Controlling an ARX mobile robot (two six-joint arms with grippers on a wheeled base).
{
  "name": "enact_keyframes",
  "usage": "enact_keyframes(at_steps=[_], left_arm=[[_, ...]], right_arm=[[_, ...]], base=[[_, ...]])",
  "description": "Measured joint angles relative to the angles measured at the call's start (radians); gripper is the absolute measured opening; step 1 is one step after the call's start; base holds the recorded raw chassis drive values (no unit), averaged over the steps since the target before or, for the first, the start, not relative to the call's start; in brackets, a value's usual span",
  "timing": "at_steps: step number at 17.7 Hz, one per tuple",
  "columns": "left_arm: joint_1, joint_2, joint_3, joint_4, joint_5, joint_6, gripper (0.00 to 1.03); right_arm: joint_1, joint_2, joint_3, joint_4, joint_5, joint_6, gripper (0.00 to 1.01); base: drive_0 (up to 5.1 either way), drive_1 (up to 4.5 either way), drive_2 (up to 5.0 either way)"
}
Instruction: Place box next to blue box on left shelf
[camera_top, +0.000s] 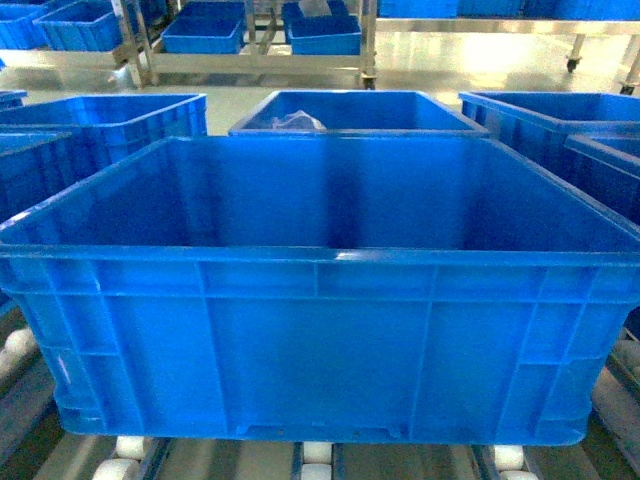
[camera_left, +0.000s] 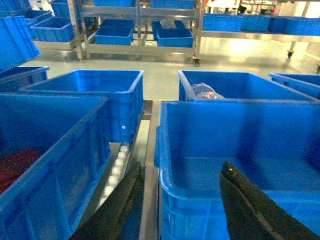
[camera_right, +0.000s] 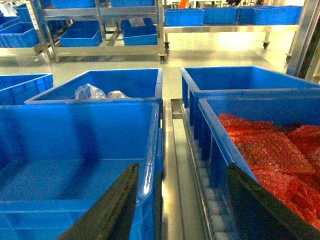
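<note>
The box (camera_top: 320, 300) sits on the shelf (camera_top: 318, 458), right up front on white rollers with more blue crates (camera_top: 110, 125) packed either side. Left gripper (camera_left: 180, 200) has its fingers spread short of the box's left rim, right gripper (camera_right: 182, 205) spread short of the right rim. Behind is a glossy pale green floor (camera_top: 450, 70) and steel racks (camera_top: 250, 40) of small blue bins

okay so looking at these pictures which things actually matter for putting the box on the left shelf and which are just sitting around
Part of the job:
- the box, large, blue and empty, on the rollers
- the left shelf, roller rails beside it
- left gripper and right gripper, each open in front of the box

Just lying about:
- crate of red material
- crate with clear plastic bags
- far racks of blue bins
</note>
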Motion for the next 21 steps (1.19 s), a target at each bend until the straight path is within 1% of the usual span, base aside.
enact_keyframes(at_steps=[1,2,4,5,6,7,8,9,10,11,12,14,15,16,21], left_arm=[[0.020,-0.024,-0.024,-0.011,0.021,0.002,0.34],[0.038,-0.046,-0.041,-0.023,0.029,0.002,0.25],[0.065,-0.088,-0.059,-0.036,0.055,0.002,0.07],[0.074,-0.106,-0.067,-0.043,0.070,0.003,0.01],[0.116,-0.131,-0.075,-0.061,0.136,0.004,0.02],[0.173,-0.153,-0.087,-0.071,0.169,0.005,0.02],[0.193,-0.168,-0.095,-0.082,0.160,0.004,0.02],[0.188,-0.185,-0.102,-0.092,0.169,0.004,0.02],[0.179,-0.206,-0.109,-0.107,0.182,0.005,0.02],[0.179,-0.223,-0.113,-0.117,0.180,0.005,0.02],[0.179,-0.244,-0.117,-0.129,0.177,0.005,0.02],[0.182,-0.274,-0.125,-0.150,0.180,0.005,0.02],[0.181,-0.286,-0.149,-0.120,0.178,0.005,0.02],[0.181,-0.302,-0.148,-0.149,0.180,0.005,0.02],[0.181,-0.370,-0.148,-0.212,0.179,0.005,0.02]], right_arm=[[-0.023,-0.032,-0.014,-0.003,-0.031,-0.016,0.43],[-0.042,-0.061,-0.032,-0.014,-0.054,-0.025,0.34],[-0.079,-0.108,-0.067,-0.041,-0.091,-0.032,0.16],[-0.095,-0.131,-0.079,-0.055,-0.104,-0.035,0.07],[-0.113,-0.158,-0.090,-0.068,-0.122,-0.043,0.02],[-0.126,-0.183,-0.097,-0.079,-0.139,-0.045,0.02],[-0.137,-0.208,-0.106,-0.093,-0.149,-0.045,0.02],[-0.150,-0.230,-0.116,-0.108,-0.162,-0.045,0.02],[-0.177,-0.260,-0.124,-0.132,-0.203,-0.045,0.02],[-0.235,-0.282,-0.133,-0.150,-0.256,-0.045,0.02],[-0.274,-0.307,-0.138,-0.163,-0.263,-0.045,0.02],[-0.267,-0.348,-0.146,-0.193,-0.281,-0.045,0.02],[-0.265,-0.360,-0.156,-0.187,-0.280,-0.045,0.02],[-0.265,-0.369,-0.172,-0.177,-0.279,-0.045,0.02],[-0.265,-0.466,-0.173,-0.271,-0.279,-0.045,0.02]], base=[[0.0,0.00,0.0],[0.0,0.00,0.0],[0.0,0.00,0.0],[0.0,0.00,0.0],[0.0,0.00,0.0],[0.0,0.00,0.0],[0.0,0.00,0.0],[0.0,0.00,0.0],[0.0,0.00,0.0],[0.0,0.00,0.0],[0.0,0.00,0.0],[0.0,0.00,0.0],[0.0,0.00,0.0],[0.0,0.00,0.0],[0.0,0.00,0.0]])
